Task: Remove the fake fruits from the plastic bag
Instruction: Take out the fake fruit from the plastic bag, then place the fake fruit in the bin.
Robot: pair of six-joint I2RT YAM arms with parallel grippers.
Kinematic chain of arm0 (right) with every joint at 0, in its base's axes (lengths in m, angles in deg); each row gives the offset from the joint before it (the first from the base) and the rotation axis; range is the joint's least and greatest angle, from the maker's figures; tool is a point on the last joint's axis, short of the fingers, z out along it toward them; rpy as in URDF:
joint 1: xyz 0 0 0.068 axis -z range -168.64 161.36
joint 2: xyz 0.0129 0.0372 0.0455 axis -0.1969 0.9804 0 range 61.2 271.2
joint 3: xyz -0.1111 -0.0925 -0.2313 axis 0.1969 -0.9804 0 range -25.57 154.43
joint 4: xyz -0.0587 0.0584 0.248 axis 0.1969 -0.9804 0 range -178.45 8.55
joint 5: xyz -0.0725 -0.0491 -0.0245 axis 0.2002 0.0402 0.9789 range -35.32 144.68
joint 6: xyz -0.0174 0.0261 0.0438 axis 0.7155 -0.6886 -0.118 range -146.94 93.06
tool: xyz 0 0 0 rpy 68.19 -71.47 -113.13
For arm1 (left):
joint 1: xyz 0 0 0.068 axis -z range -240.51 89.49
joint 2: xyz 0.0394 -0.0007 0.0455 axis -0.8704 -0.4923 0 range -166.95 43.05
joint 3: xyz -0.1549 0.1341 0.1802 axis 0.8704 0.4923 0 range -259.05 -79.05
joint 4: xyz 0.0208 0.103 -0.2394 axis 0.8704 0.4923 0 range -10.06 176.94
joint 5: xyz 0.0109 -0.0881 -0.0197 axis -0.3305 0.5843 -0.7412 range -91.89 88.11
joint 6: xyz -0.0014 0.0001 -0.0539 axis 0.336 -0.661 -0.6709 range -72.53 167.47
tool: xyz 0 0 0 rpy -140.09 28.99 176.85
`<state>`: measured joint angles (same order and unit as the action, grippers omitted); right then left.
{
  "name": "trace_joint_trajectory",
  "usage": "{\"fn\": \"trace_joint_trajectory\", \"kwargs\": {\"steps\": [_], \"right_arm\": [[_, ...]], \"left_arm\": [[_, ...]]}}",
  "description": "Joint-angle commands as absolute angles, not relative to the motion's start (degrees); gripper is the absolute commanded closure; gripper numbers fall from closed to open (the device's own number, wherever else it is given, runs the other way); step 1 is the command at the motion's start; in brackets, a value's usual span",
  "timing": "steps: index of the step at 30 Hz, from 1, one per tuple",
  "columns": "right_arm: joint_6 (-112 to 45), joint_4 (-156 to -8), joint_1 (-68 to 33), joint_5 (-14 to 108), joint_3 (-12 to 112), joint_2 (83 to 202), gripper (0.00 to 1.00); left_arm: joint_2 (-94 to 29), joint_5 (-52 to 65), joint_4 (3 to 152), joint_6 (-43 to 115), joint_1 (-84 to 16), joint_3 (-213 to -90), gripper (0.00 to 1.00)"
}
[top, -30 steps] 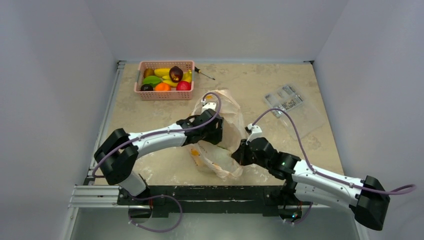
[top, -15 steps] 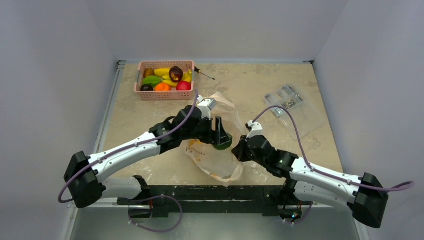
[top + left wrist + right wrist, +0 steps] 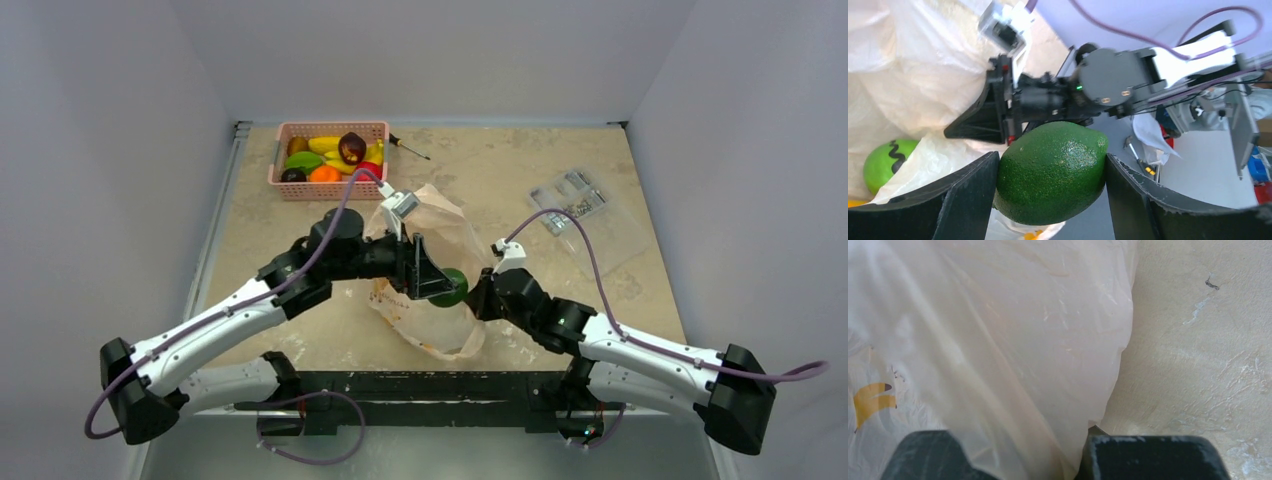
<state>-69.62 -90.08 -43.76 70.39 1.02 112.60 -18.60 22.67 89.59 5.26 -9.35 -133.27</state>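
Note:
My left gripper (image 3: pixel 440 283) is shut on a green, pebbly, lime-like fake fruit (image 3: pixel 450 288), held just above the mouth of the pale peach plastic bag (image 3: pixel 445 225). In the left wrist view the fruit (image 3: pixel 1058 190) fills the gap between both black fingers of the gripper (image 3: pixel 1052 167). A green striped ball (image 3: pixel 884 162) lies lower left inside the bag (image 3: pixel 913 75). My right gripper (image 3: pixel 482 298) is at the bag's right side. In the right wrist view it (image 3: pixel 1043 460) is shut on a fold of the bag's film (image 3: pixel 998 340).
A pink basket (image 3: pixel 330 192) with several toy fruits stands at the back left, with a screwdriver (image 3: pixel 410 148) beside it. A clear packet of small parts (image 3: pixel 590 215) lies at the back right. Grey walls close in the table on three sides.
My left gripper has come up out of the bag holding the green fruit. The right gripper has kept its hold on the bag.

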Motion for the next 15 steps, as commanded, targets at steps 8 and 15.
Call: {"fn": "trace_joint_trajectory", "kwargs": {"steps": [8, 15], "right_arm": [[-69.74, -89.13, -43.74, 73.17, 4.61, 114.80, 1.00], [-69.59, -88.83, -43.75, 72.88, 4.90, 116.02, 1.00]], "left_arm": [[-7.41, 18.49, 106.76, 12.10, -21.82, -147.65, 0.97], [-7.89, -17.69, 120.91, 18.36, -25.89, -158.77, 1.00]]}}
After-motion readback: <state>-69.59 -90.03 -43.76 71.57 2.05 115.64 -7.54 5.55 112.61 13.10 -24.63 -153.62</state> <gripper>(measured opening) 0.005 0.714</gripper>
